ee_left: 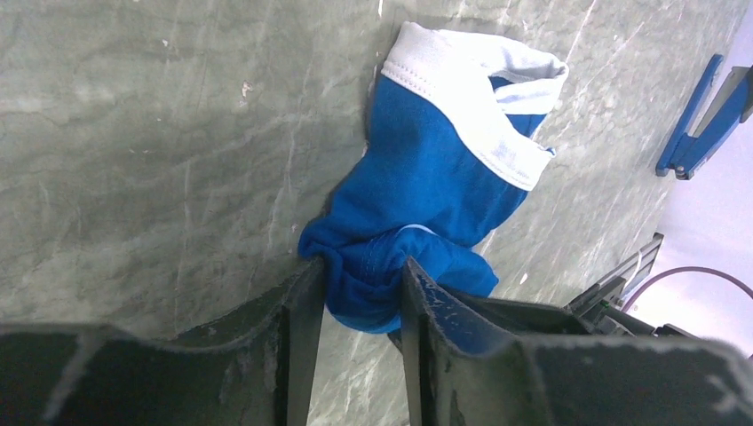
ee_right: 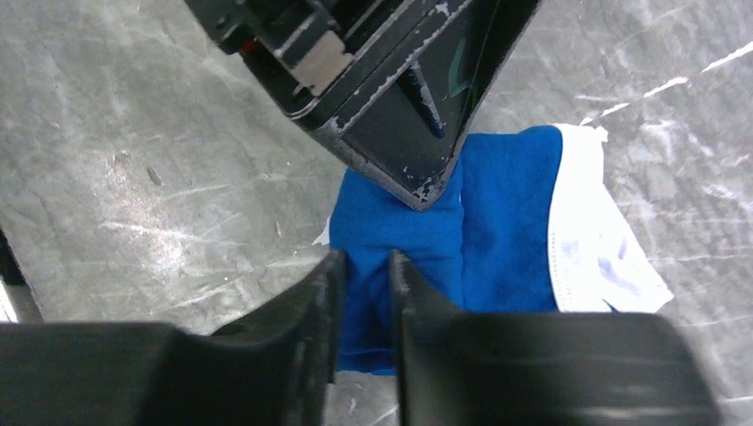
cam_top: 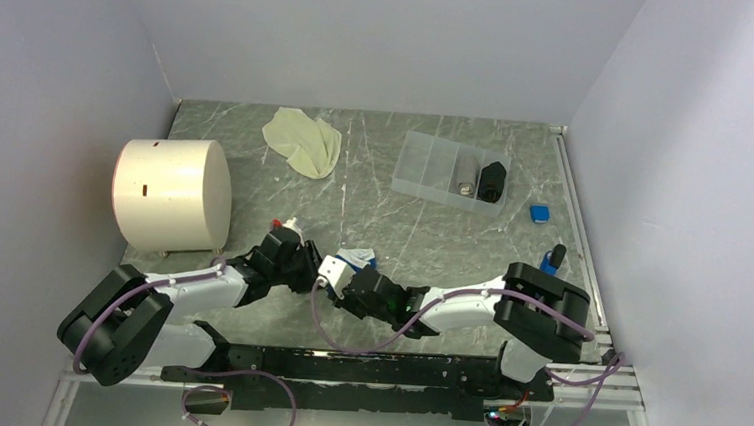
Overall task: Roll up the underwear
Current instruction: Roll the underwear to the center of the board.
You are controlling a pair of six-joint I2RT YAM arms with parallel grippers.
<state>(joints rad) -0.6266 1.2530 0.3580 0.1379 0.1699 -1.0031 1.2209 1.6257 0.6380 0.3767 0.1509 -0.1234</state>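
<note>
Cloth fills both sets of jaws: my left jaws are narrowed on a bunched fold of the blue underwear (ee_left: 426, 177), and my right jaws pinch the same end just beside them. I judge the double grip keeps that fold tight for starting the roll, while the white waistband (ee_left: 479, 98) trails free. It lies mid-bench (cam_top: 412, 231), near the arms. The cream cloth (cam_top: 303, 140) lies crumpled at the far side, well apart. Grey, scratched marble pattern; a clear tray (cam_top: 416, 166), a white drum (cam_top: 172, 194), pale walls (cam_top: 366, 32) around.
</note>
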